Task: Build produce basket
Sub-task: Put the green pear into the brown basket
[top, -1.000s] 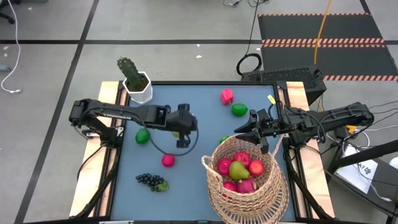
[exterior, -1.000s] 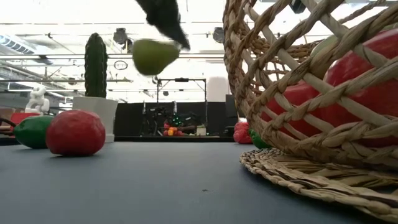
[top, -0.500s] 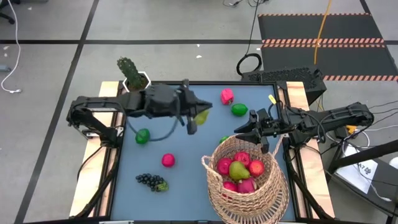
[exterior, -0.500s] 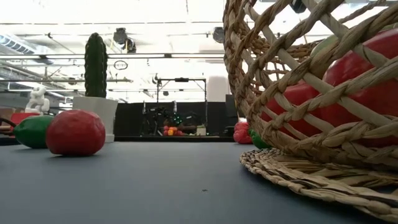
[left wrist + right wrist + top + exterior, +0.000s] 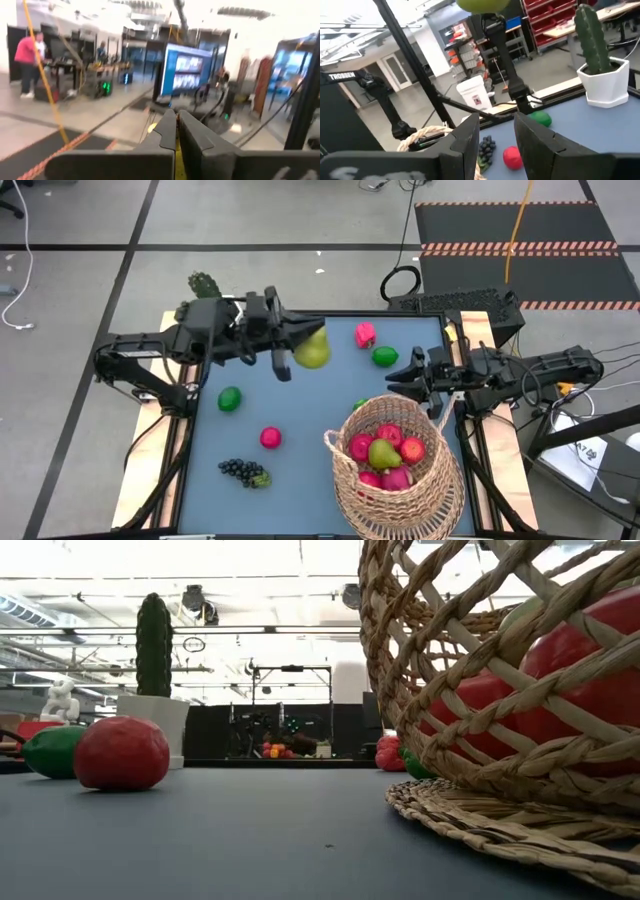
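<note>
Left gripper point(image 5: 300, 345) is pinching a yellow-green pear point(image 5: 314, 352) and we are seeing it raised above the far part of the table point(image 5: 300, 440). Further right, the right gripper point(image 5: 398, 378) is hovering empty by the basket point(image 5: 395, 470), near the table's right corner.
</note>
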